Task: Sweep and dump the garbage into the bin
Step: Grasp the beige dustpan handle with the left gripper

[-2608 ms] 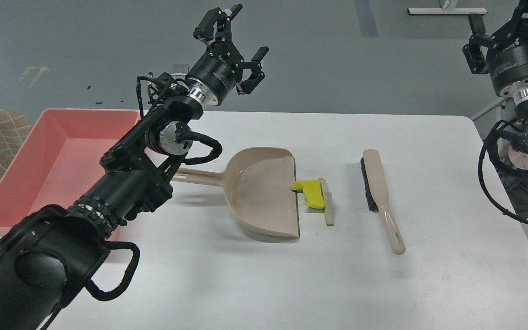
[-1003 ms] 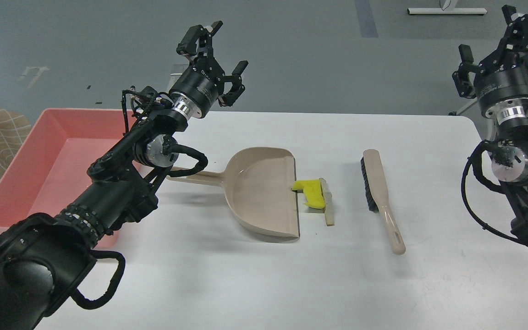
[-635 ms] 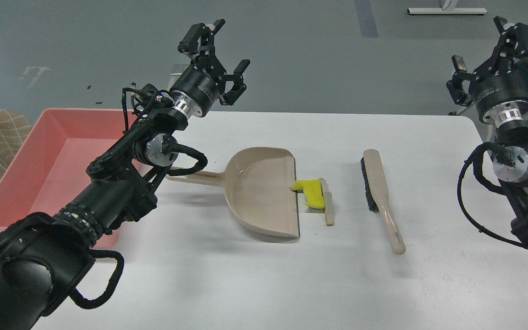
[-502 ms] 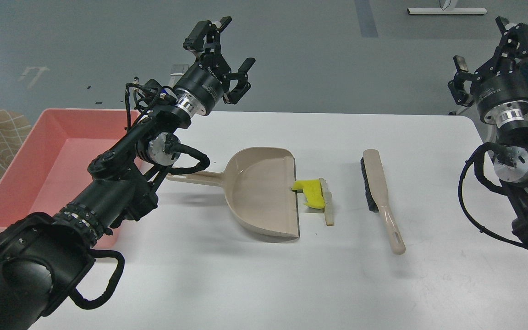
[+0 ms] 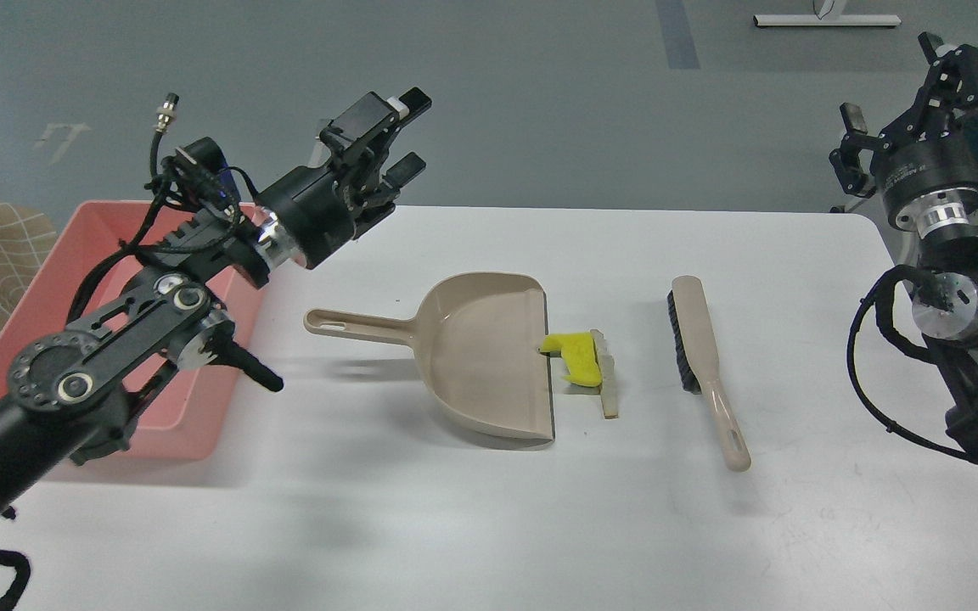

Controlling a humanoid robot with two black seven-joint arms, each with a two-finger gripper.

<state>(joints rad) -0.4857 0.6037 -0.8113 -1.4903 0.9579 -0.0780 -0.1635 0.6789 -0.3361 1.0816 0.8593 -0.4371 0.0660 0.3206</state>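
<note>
Centrally, white table (image 5: 540, 526) seen bearing salmon-pink bin (image 5: 73, 255) at left edge. Beige dustpan (image 5: 480, 356) laid mid-table, yellow spongy chunk (image 5: 578, 355) and pale wedge (image 5: 609, 386) touching its lip; hand brush (image 5: 705, 365) just beyond. Left gripper (image 5: 387, 140) held above bin's far corner, fingers apart, empty. Right gripper (image 5: 909, 98) raised off table's right edge, fingers apart, empty.

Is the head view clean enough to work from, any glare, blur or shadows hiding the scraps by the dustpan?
Head view: sharp, evenly lit, no glare on the white table. Yellow chunk and pale wedge piece are crisp at the dustpan lip. Soft shadows lie under dustpan, hand brush and pink tub. Only the dark left gripper lacks detail.
</note>
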